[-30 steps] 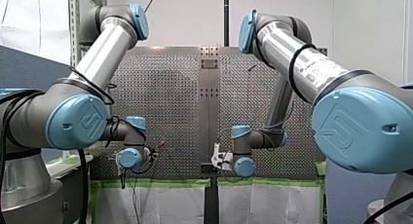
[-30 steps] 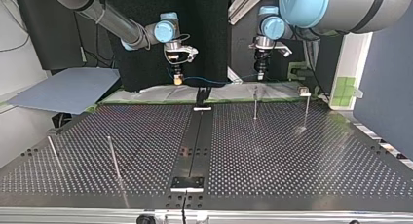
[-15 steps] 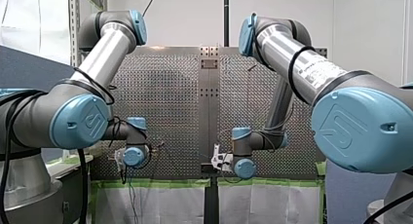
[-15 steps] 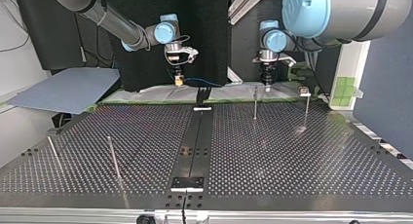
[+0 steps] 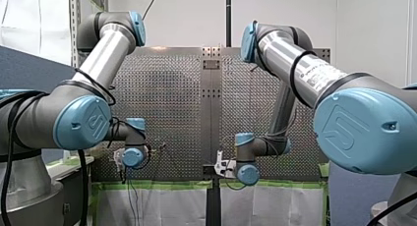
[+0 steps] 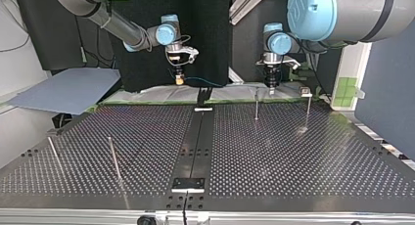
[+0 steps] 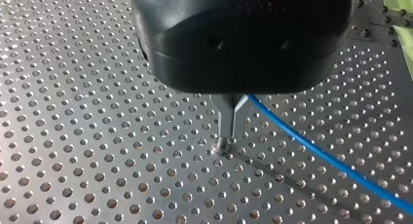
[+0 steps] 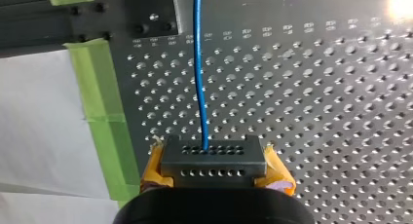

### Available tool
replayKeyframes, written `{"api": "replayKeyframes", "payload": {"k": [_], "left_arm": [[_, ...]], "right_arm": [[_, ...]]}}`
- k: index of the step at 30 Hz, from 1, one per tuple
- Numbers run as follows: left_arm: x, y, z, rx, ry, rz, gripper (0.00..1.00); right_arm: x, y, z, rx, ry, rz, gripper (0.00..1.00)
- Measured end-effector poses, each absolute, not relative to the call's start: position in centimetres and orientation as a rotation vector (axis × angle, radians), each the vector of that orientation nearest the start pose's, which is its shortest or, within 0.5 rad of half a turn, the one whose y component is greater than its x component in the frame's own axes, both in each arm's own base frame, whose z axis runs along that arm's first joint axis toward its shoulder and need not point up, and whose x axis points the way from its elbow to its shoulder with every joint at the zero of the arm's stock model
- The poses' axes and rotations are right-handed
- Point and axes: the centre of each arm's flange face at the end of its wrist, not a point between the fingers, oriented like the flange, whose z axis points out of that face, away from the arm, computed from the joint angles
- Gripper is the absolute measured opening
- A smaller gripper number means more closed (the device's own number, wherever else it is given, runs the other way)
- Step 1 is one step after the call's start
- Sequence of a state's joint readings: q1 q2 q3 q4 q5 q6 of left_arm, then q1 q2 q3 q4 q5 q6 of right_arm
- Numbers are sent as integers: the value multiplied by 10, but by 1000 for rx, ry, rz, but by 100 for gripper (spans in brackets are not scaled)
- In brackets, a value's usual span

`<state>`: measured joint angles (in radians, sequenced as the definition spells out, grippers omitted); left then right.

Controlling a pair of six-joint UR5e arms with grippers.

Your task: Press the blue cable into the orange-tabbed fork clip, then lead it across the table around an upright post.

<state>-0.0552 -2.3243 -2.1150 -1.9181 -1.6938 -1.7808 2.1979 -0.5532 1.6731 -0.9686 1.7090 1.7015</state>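
Observation:
In the left wrist view my left gripper (image 7: 228, 135) has its metal fingers shut on the blue cable (image 7: 316, 151), which runs off to one side over the perforated plate. A thin post's top (image 7: 223, 146) shows just under the fingertips. In the right wrist view my right gripper (image 8: 213, 168), with yellow pads, is shut on a grey holed block (image 8: 213, 158) at the cable's (image 8: 199, 78) end. In the top view my left gripper (image 6: 270, 84) hangs near an upright post (image 6: 256, 103). My right gripper (image 6: 179, 79) hangs left of a dark forked clip (image 6: 204, 95).
More upright posts stand at the top view's right (image 6: 308, 110) and left (image 6: 114, 159). A dark rail (image 6: 195, 146) runs down the table's middle. Green tape (image 8: 104, 121) and white sheeting line the far edge. A grey-blue board (image 6: 68, 90) lies beyond the table's left corner.
My left gripper has moved toward the top view's right and slightly lower, nearer the posts, with the cable in it. My right gripper has barely moved.

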Motion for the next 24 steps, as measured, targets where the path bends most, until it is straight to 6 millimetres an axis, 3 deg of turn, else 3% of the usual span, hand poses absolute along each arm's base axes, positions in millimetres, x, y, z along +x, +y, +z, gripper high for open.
{"api": "replayKeyframes", "payload": {"k": [14,24], "left_arm": [[479,-149,-16,-214,1645,-132,0],[492,-148,-39,-183,1685,-107,0]], "right_arm": [[465,-440,-78,1670,-1134,1516,0],[465,-441,-79,1672,-1135,1513,0]]}}
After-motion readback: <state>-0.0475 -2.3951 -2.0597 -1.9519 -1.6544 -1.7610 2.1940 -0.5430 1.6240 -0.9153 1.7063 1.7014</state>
